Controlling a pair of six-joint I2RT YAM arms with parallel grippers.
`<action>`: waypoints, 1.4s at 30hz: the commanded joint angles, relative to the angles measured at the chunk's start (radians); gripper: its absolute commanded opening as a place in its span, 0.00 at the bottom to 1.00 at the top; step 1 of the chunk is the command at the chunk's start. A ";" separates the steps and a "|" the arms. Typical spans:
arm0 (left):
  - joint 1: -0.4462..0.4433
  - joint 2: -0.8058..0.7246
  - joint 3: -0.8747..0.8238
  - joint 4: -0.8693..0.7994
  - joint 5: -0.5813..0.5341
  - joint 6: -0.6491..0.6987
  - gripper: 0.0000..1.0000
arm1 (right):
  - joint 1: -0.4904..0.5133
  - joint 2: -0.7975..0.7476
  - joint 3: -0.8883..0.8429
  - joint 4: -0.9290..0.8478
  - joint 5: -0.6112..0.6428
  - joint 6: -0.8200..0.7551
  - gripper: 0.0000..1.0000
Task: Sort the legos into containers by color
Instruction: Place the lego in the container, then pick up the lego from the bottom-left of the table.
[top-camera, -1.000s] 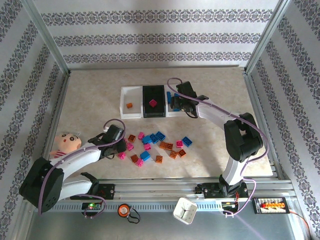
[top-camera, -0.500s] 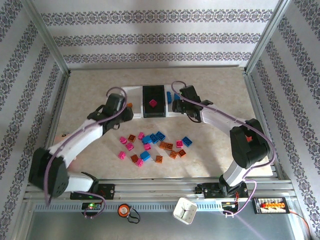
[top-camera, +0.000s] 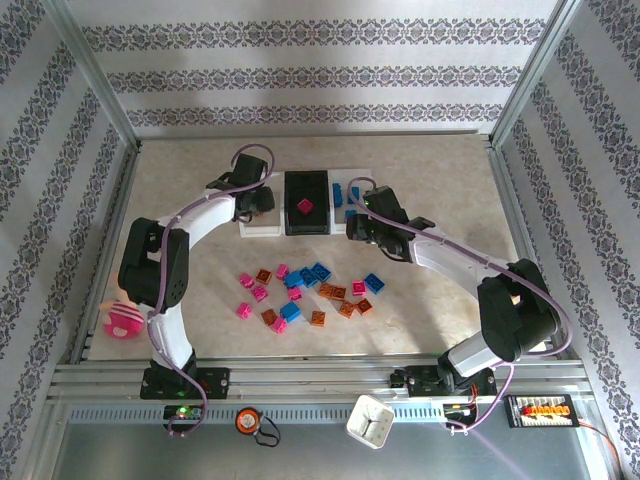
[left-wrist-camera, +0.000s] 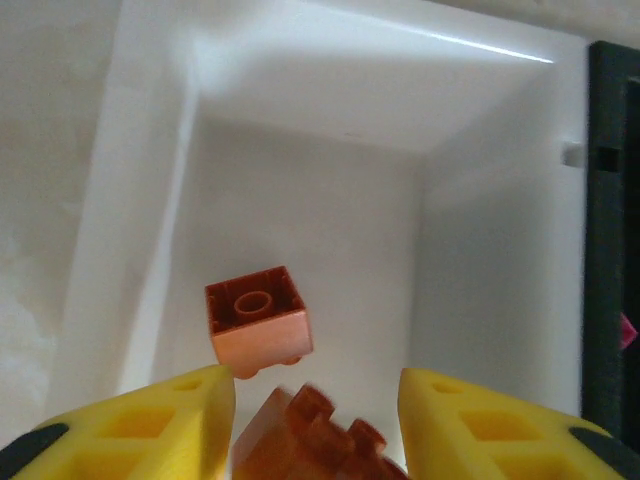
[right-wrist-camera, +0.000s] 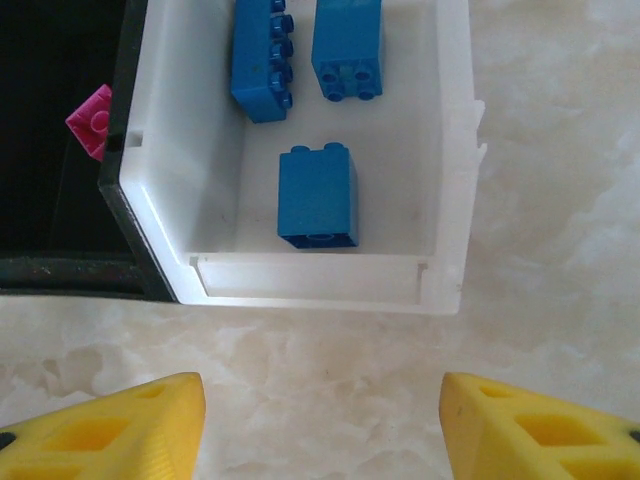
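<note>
Over the left bin (left-wrist-camera: 300, 130) by the far edge of the table (top-camera: 440, 165), the left claw (left-wrist-camera: 318, 395) is spread, an orange brick (left-wrist-camera: 310, 440) loose beneath it; the right claw (right-wrist-camera: 320, 400) is spread and empty. Legos (top-camera: 310, 290) at mid-table look light, rigid, slick: pinch opposite flat sides.

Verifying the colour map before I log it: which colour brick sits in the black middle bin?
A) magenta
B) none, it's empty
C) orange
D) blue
A: the top view shows a single magenta brick on the floor of the black bin. The right wrist view catches its corner beside the white bin holding blue bricks.
</note>
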 joint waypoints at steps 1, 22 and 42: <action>0.006 -0.043 0.021 -0.021 0.022 0.021 0.60 | 0.004 -0.027 -0.016 0.007 0.006 0.013 0.65; -0.284 -0.944 -0.835 -0.243 0.099 -0.220 0.67 | 0.016 0.002 -0.041 0.034 -0.027 0.015 0.65; -0.335 -0.807 -0.891 -0.135 0.056 -0.214 0.26 | 0.025 -0.013 -0.035 0.024 -0.012 0.014 0.65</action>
